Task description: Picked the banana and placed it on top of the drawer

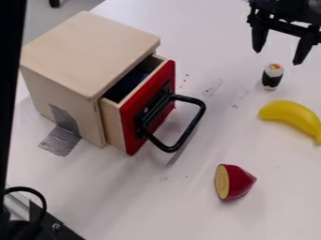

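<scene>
"Banana [291,115] at three o'clock. Why's the gripper [279,56] spread, empty, at two?"

"Room to straddle it, I'd guess; the flat-topped box [87,51] at ten should support it."

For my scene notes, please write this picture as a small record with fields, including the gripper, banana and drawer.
gripper: upper right, jaws apart, holding nothing
banana: lying on the table, right side, not yet on the box
drawer: red front, black handle, partly pulled out
box: pale wood, upper left
sushi roll: between gripper and banana in the picture
red cut food: lower right, pale cut face toward the left
</scene>
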You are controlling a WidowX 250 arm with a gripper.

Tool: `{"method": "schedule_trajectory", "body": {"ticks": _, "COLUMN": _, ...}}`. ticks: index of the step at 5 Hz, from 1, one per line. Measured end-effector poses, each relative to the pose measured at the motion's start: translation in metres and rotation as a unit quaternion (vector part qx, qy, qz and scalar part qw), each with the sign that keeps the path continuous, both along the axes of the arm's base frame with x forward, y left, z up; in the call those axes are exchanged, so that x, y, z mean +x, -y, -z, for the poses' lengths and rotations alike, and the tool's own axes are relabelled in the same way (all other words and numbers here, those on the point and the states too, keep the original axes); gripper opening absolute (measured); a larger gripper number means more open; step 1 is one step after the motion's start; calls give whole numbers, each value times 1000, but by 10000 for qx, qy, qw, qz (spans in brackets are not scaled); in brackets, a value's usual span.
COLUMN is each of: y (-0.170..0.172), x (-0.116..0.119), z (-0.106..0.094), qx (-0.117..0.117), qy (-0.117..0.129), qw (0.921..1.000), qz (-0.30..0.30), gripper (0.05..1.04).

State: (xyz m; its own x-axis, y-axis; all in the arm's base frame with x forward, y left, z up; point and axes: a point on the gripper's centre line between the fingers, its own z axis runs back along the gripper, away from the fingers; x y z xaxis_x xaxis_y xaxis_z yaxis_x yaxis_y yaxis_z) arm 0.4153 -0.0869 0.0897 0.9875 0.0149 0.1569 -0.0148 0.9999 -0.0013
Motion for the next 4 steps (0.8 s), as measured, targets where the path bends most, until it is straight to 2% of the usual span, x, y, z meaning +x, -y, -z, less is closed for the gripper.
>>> {"method": "schedule_trajectory", "body": {"ticks": 1, "y": -1, "x": -4, "z": 19, "qx": 41, "qy": -250, "qw": 9997, "qz": -12, "gripper": 999}}
{"method": "schedule_trajectory", "body": {"ticks": 2, "y": -1, "x": -9, "z": 30, "qx": 27, "qy": -354, "qw": 9978, "qz": 557, "gripper": 999}}
{"method": "schedule_trajectory", "body": {"ticks": 3, "y": -4, "x": -12, "z": 32, "qx": -160, "qy": -338, "qw": 9898, "qz": 1373, "gripper": 999}}
{"method": "schedule_trajectory", "body": {"ticks": 4, "y": -11, "x": -8, "z": 19, "qx": -150, "qy": -58, "qw": 9776, "qz": 2100, "gripper": 999}}
